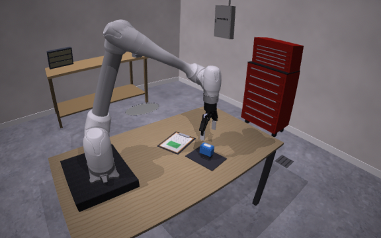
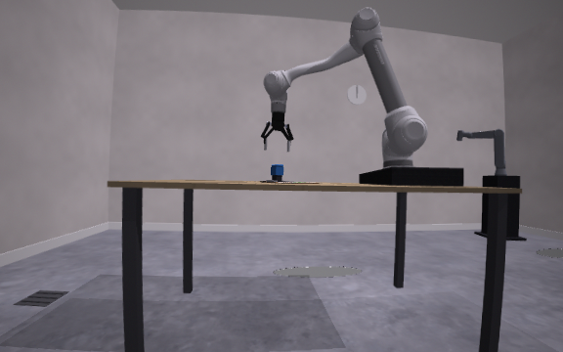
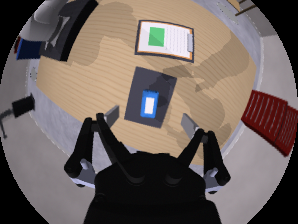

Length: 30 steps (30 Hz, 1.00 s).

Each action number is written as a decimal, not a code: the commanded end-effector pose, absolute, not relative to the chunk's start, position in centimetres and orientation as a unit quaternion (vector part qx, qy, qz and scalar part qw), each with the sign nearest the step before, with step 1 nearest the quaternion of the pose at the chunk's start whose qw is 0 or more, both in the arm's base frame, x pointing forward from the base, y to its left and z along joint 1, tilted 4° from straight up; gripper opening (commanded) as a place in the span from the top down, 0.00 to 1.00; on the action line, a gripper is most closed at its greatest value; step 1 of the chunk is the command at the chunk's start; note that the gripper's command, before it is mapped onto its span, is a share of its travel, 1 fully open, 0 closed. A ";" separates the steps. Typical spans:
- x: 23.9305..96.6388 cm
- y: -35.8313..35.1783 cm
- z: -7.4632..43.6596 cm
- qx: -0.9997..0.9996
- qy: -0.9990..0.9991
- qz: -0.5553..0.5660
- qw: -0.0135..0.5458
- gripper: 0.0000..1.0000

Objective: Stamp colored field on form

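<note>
A blue stamp [image 1: 207,149] [image 2: 277,171] [image 3: 150,103] stands upright on a dark square mat [image 1: 217,160] [image 3: 162,84] on the wooden table. My gripper [image 1: 208,130] [image 2: 277,144] [image 3: 151,115] is open and empty. It points straight down and hangs well above the stamp. A clipboard with a white form [image 1: 182,140] [image 3: 180,40] lies just left of the mat. The form's green field [image 1: 173,144] [image 3: 157,35] sits near its near end.
The arm's black base plate [image 1: 84,195] [image 2: 411,176] sits at the table's left end. A red tool cabinet [image 1: 271,84] [image 3: 269,112] stands beyond the table's right edge. A wooden shelf bench [image 1: 78,82] stands at the back left.
</note>
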<state>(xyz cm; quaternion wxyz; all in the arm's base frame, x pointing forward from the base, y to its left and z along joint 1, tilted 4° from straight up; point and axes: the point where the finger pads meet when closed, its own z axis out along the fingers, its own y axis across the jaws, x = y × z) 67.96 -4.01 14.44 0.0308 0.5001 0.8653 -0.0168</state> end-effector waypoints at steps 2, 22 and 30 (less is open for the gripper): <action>67.7 -3.8 17.1 0.502 0.864 -0.022 0.030 0.00; 60.2 13.5 15.7 0.127 0.991 -0.036 0.018 0.00; 55.9 21.0 15.1 -0.085 0.995 -0.040 0.011 0.00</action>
